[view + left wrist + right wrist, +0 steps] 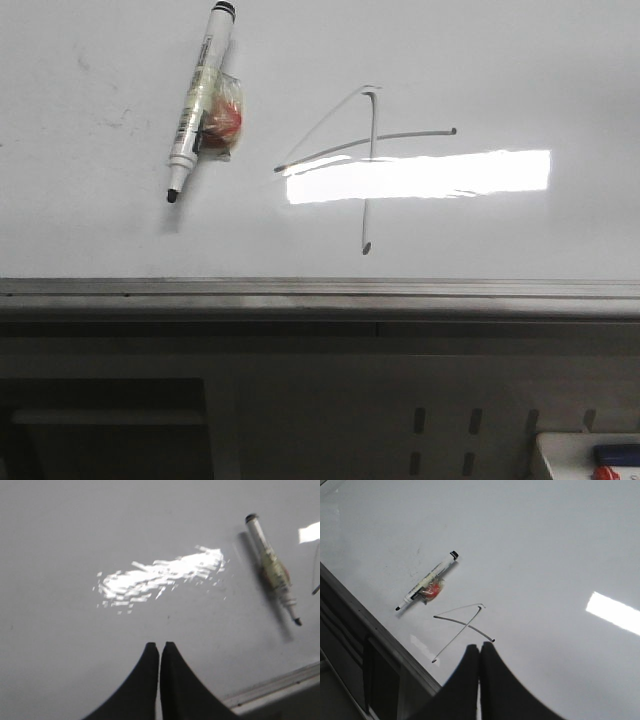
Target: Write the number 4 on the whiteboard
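Note:
A thin dark-grey number 4 (371,150) is drawn on the whiteboard (500,60), with a slanted crossbar and a long vertical stroke crossing the bright glare. It also shows in the right wrist view (465,622). An uncapped white marker (198,102) with a red lump taped to it lies flat on the board left of the 4; it also shows in the left wrist view (272,568) and the right wrist view (426,582). My left gripper (159,645) is shut and empty above bare board. My right gripper (480,646) is shut and empty near the 4's crossbar end. Neither gripper shows in the front view.
The board's grey metal bottom rim (320,288) runs along its near edge, with a dark frame below. A white box (590,455) with blue and red items sits at the lower right. Faint grey smudges (120,115) mark the board left of the marker.

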Tool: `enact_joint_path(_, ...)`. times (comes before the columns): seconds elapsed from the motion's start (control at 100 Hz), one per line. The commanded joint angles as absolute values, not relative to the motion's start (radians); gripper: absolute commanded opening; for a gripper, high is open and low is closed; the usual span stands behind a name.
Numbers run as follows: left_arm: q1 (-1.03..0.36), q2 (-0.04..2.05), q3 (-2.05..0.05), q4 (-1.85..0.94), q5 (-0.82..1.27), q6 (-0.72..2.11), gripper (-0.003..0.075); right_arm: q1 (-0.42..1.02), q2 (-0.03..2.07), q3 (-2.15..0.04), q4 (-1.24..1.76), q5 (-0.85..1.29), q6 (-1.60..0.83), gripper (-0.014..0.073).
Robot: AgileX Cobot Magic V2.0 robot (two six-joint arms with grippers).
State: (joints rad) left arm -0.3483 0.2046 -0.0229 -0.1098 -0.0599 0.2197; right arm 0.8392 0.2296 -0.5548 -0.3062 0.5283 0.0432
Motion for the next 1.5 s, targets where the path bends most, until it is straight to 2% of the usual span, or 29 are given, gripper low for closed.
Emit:
enact_joint_path(0.0, -0.328, 0.176, -0.004, -0.086, -0.134, 0.160, -0.0020, 0.836, 0.241, -0.577, -0.330, 0.451, 0.044, -0.0045)
enact_joint_path(0.1, -0.320, 0.104, 0.039, -0.090, -0.089, 0.160, -0.0020, 0.836, 0.241, -0.577, -0.330, 0.451, 0.044, -0.0045)
enact_joint_path(0.33, -0.279, -0.033, 0.037, -0.092, 0.285, 0.160, -0.0020, 0.836, 0.241, -0.577, -0.330, 0.451, 0.044, -0.0045)
enact_joint_path(0.55, -0.233, -0.030, 0.039, -0.110, 0.283, 0.160, -0.0020, 0.836, 0.241, -0.577, -0.330, 0.451, 0.044, -0.0045)
enact_joint_path(1.25, -0.231, -0.030, 0.039, -0.110, 0.283, 0.160, -0.0020, 0.834, 0.241, -0.567, -0.362, 0.486, 0.044, -0.0045)
enact_joint_path(1.36, -0.231, -0.030, 0.039, -0.110, 0.283, 0.160, -0.0020, 0.769, 0.241, -0.524, -0.426, 0.564, 0.044, -0.0045)
enact_joint_path(1.49, -0.231, -0.030, 0.039, -0.110, 0.283, 0.160, -0.0020, 0.545, 0.238, -0.428, -0.358, 0.544, 0.044, -0.0045)
